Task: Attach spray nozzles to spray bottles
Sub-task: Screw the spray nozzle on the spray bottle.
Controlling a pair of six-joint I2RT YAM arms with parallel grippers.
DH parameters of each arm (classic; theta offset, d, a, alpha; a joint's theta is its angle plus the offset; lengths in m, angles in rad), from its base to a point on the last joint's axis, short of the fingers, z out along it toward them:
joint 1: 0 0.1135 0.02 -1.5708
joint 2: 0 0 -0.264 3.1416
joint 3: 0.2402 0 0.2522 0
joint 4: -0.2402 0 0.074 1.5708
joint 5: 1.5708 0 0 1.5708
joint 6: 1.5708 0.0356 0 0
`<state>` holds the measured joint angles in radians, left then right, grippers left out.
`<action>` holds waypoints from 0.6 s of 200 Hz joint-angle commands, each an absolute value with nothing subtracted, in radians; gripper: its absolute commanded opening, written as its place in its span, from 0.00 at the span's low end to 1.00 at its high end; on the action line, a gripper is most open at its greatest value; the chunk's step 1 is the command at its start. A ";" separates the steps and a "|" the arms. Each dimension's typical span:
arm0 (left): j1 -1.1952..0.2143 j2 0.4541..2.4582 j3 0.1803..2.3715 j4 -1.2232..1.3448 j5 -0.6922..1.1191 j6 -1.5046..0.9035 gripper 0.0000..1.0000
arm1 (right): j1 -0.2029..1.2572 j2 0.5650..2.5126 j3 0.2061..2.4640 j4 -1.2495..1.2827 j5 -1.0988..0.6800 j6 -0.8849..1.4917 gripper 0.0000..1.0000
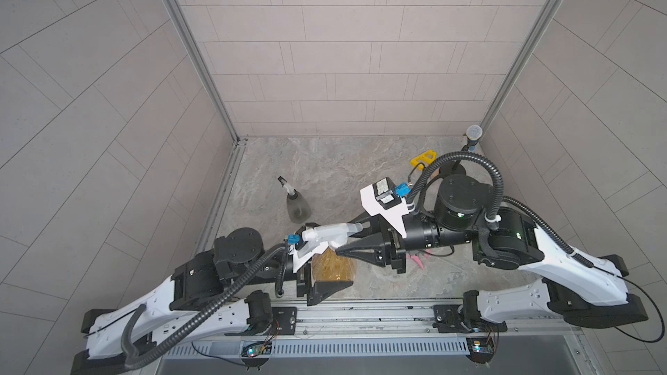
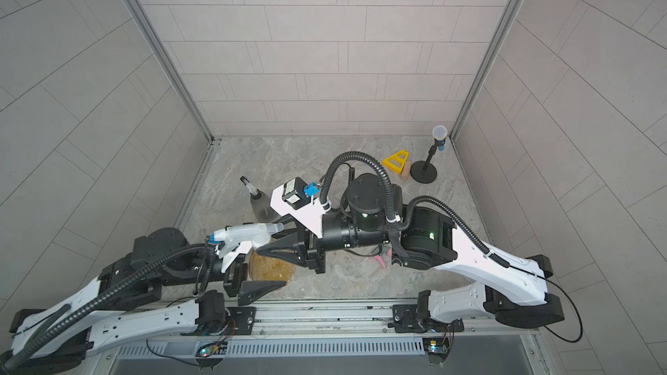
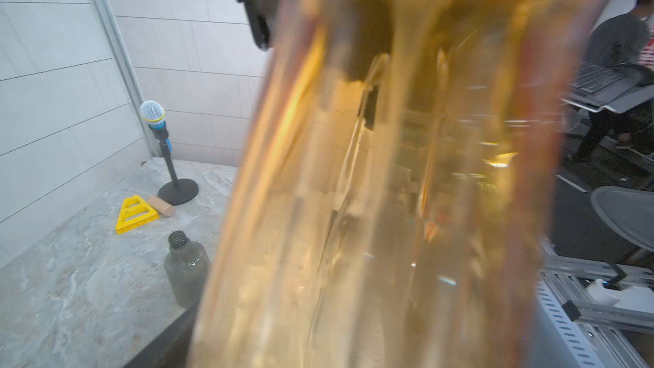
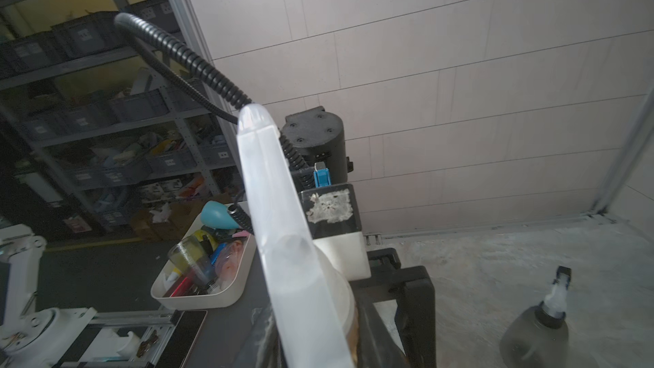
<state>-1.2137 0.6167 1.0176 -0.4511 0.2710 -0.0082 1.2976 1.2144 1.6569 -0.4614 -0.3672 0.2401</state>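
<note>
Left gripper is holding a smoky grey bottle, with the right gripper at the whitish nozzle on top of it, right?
Not quite: the left gripper holds the amber-orange bottle, not a grey one. Both top views show it, and it fills the left wrist view. The rest stands: the right gripper is at the whitish nozzle on top of it.

Bare tabletop [image 1: 335, 164] far centre, grey bottle [image 1: 298, 207] standing left, microphone stand [image 2: 424, 172] far right
</note>
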 commanded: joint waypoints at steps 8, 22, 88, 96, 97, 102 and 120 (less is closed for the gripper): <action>-1.207 0.646 1.059 -0.412 0.098 0.009 0.00 | 1.414 1.243 1.644 -0.608 -0.025 0.317 0.20; -1.207 0.651 1.053 -0.398 0.064 0.014 0.00 | 1.467 1.270 1.644 -0.617 0.123 0.354 0.20; -1.207 0.663 1.028 -0.353 0.003 0.016 0.00 | 1.550 1.376 1.616 -0.441 0.419 0.493 0.23; -1.207 0.656 1.024 -0.353 0.003 0.013 0.00 | 1.550 1.371 1.619 -0.449 0.427 0.486 0.27; -1.207 0.656 1.024 -0.353 0.003 0.013 0.00 | 1.550 1.370 1.619 -0.449 0.428 0.485 0.28; -1.207 0.652 1.023 -0.355 0.001 0.011 0.00 | 1.550 1.361 1.615 -0.450 0.430 0.473 0.31; -1.207 0.638 1.017 -0.361 0.000 0.008 0.00 | 1.549 1.291 1.569 -0.432 0.428 0.427 0.41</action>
